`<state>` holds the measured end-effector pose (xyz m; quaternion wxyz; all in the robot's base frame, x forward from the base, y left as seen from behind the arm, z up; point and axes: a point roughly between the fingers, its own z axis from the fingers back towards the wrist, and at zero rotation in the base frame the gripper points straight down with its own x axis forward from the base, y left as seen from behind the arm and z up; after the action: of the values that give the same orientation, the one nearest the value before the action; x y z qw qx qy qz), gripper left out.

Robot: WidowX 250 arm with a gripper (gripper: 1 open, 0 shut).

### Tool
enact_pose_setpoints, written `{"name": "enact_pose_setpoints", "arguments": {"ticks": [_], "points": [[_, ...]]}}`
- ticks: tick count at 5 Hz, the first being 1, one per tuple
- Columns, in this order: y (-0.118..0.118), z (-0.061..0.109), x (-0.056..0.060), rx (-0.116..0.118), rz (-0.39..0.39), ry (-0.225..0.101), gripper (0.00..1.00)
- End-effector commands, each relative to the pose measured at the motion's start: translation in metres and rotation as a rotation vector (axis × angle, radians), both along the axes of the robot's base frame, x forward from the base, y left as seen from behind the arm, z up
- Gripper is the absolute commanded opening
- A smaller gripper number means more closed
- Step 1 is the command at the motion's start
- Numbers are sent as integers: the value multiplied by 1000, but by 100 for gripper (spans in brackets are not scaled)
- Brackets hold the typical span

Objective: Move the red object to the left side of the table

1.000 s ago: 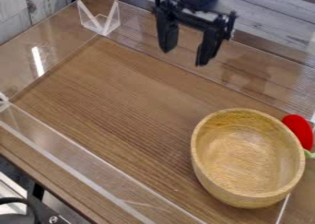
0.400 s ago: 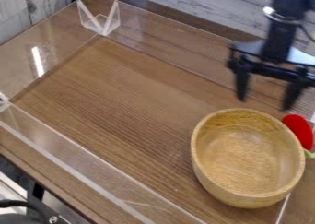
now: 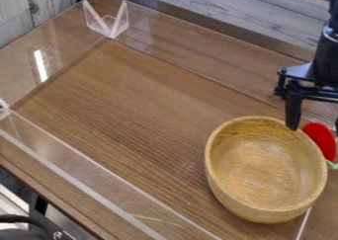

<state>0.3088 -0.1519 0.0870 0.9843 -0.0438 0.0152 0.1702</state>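
A single overhead-oblique camera view of a tabletop workspace is shown. No brand, label or other legible writing is seen on any surface.

At the left, the table (image 3: 132, 106) is seen as a brown wood-grain top bounded by low clear acrylic walls (image 3: 59, 170); reflections are visible on the near-left wall. At the far left corner, a small clear acrylic bracket (image 3: 106, 19) of V-like form is seen standing at the wall line. Beyond the far wall, pale wooden planks (image 3: 224, 5) are seen.

At the near right, a round light-wood bowl (image 3: 266, 167) is set upright on the tabletop, its interior being empty as far as can be seen.

At the far right edge of the view, the red object (image 3: 321, 140), a small glossy red toy, is located on the right side of the table, just beside the bowl's far-right rim; it is partly cut off by the picture's edge, and contact with the bowl cannot be determined. Its leafy cap can be made out in green just below it.

Above it, the black gripper (image 3: 311, 106) is directed downward, partly cropped by the right edge. One dark finger (image 3: 294, 111) is seen hanging to the left of the red object, above the bowl's far rim. The fingers are spread apart and released, with nothing grasped between them; contact with the red object is not shown.
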Motion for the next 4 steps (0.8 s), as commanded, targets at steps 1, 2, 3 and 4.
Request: {"name": "enact_pose_setpoints", "arguments": {"ticks": [1, 2, 3, 4], "points": [[-5, 19, 15, -39, 34, -77, 100], [-3, 16, 20, -50, 82, -82, 100], [-1, 11, 32, -57, 132, -86, 100], [-1, 7, 44, -64, 180, -92, 100]]}}
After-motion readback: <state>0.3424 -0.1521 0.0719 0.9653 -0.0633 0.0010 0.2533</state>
